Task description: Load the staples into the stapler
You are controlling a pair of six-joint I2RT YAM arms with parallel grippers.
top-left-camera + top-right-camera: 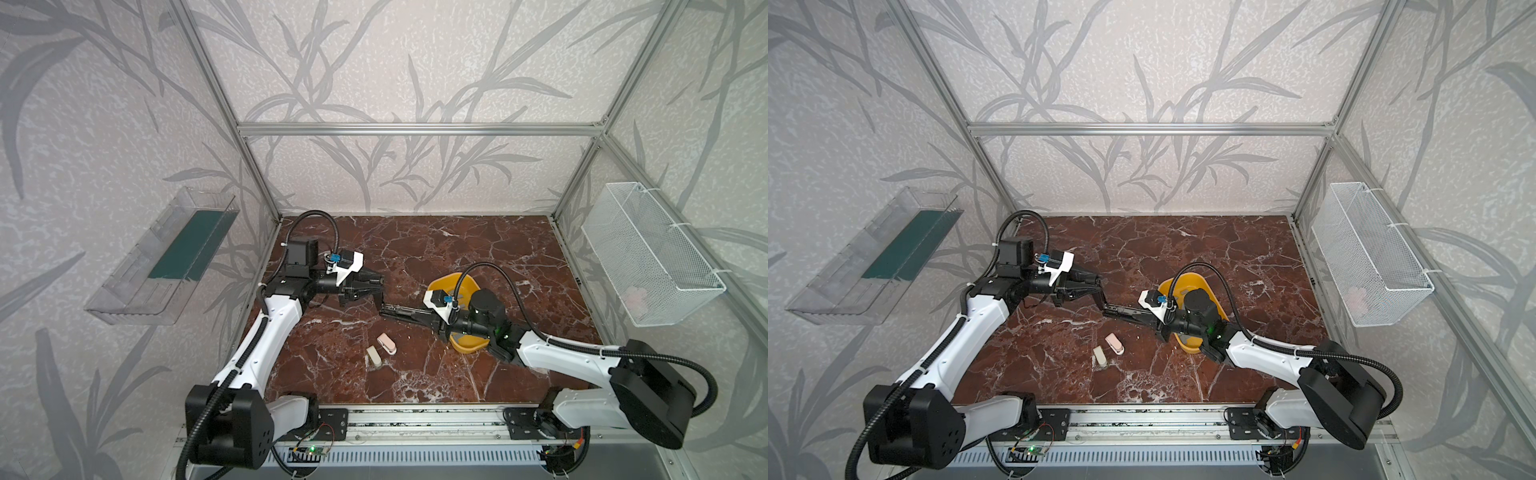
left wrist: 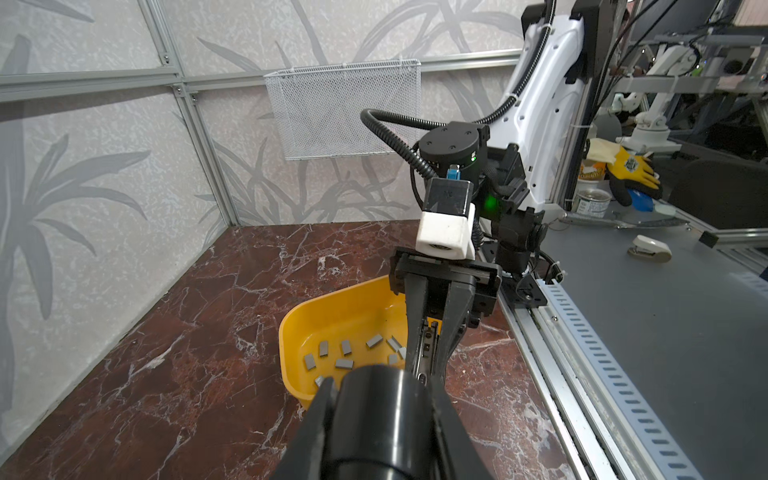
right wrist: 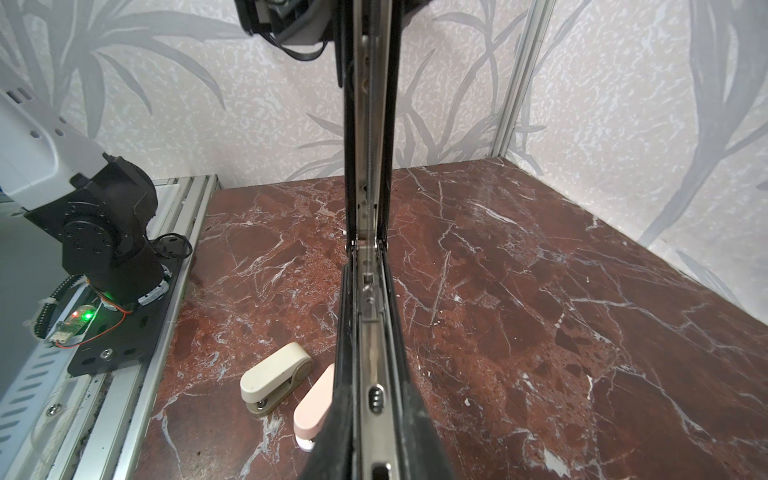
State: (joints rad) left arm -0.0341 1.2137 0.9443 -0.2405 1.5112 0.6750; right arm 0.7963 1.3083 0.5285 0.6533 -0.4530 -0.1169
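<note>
1 white mesh basket (image 1: 652, 257), wall-mounted, right of frame. 1 clear shelf (image 1: 137, 270) with green insert, left. 1 yellow tray (image 1: 465, 345) on marble tabletop (image 1: 457, 245), centre-right.

In both top views the right arm (image 1: 482, 316) sprawls across the yellow tray (image 1: 438, 286), hiding the staples (image 2: 344, 364) inside. At the left wrist, some staples vanish behind the right tool (image 2: 428, 365) and the left tool (image 2: 384, 395), whose fingers run off the bottom edge. At the right wrist, the pink stapler (image 3: 316, 399) lies half behind the right tool, and the left tool (image 3: 368, 124) leaves the top edge. A pale lump (image 1: 636, 297) in the wire basket (image 1: 648, 249) is too blurred to name.
</note>
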